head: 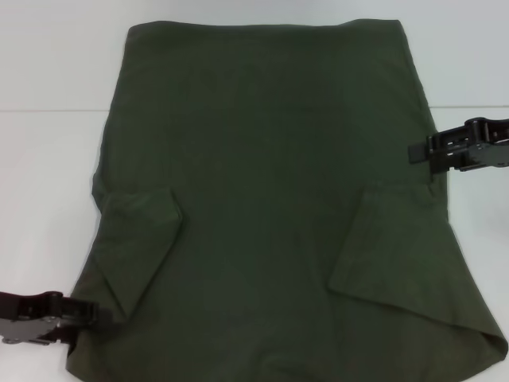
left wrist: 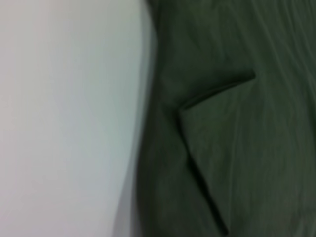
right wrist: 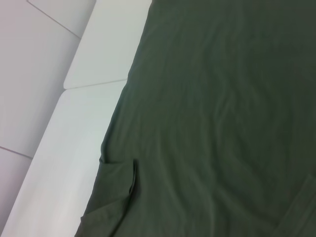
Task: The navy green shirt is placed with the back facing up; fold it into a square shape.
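The dark green shirt lies flat on the white table with its plain back up; no lettering shows. Both sleeves are folded inward onto the body: the left sleeve and the right sleeve. My left gripper is low at the shirt's near left edge, by the bottom of the folded sleeve. My right gripper is at the shirt's right edge, just above the folded right sleeve. The left wrist view shows the shirt with a sleeve fold, and the right wrist view shows the shirt and its edge.
The white table has a seam line running across behind the shirt's middle. The right wrist view shows the table's edge with pale floor beyond it. The shirt's near right corner reaches almost to the frame's edge.
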You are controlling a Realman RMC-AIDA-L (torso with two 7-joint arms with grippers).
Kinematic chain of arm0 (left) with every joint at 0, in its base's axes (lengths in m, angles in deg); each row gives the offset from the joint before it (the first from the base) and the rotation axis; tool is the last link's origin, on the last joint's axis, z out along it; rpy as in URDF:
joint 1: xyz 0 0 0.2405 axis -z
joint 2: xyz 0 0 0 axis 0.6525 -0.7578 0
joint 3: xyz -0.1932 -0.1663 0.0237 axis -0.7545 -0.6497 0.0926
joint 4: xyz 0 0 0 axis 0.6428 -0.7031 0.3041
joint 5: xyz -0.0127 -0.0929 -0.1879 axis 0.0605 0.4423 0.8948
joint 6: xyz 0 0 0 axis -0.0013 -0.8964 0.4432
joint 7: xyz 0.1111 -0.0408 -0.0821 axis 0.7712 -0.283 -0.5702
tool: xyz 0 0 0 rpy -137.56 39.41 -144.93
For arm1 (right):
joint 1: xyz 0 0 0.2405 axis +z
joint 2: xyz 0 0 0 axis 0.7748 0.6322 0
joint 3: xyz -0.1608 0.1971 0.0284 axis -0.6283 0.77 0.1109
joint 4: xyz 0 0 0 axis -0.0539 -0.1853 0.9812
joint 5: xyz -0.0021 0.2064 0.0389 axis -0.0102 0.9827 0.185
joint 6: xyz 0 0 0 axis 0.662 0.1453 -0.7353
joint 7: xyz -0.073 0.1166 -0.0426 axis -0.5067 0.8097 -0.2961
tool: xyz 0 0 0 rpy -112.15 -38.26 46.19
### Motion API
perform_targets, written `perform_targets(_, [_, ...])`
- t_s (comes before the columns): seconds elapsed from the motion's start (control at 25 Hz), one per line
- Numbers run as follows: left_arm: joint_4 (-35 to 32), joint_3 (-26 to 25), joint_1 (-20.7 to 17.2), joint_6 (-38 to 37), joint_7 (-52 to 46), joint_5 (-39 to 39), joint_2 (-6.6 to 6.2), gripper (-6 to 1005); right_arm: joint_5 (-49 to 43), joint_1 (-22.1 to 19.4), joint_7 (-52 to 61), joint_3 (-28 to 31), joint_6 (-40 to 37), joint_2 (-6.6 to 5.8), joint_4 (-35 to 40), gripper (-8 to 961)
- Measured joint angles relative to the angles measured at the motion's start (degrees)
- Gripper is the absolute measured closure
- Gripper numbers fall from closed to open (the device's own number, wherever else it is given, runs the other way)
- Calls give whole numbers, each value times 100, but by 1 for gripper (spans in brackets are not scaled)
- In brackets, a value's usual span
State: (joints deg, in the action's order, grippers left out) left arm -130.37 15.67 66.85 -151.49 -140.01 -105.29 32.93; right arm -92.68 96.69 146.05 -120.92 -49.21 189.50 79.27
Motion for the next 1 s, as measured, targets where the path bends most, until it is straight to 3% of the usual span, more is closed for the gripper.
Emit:
perform_targets(0.72, [-359, -65, -260, -40, -124, 12, -111, 265, 0, -10, 40, -2, 34, -33, 0, 309])
perform_targets(1.0, [-359, -14, -212, 120, -137, -15, -58, 264, 0, -4, 43, 1, 45, -31, 0, 309])
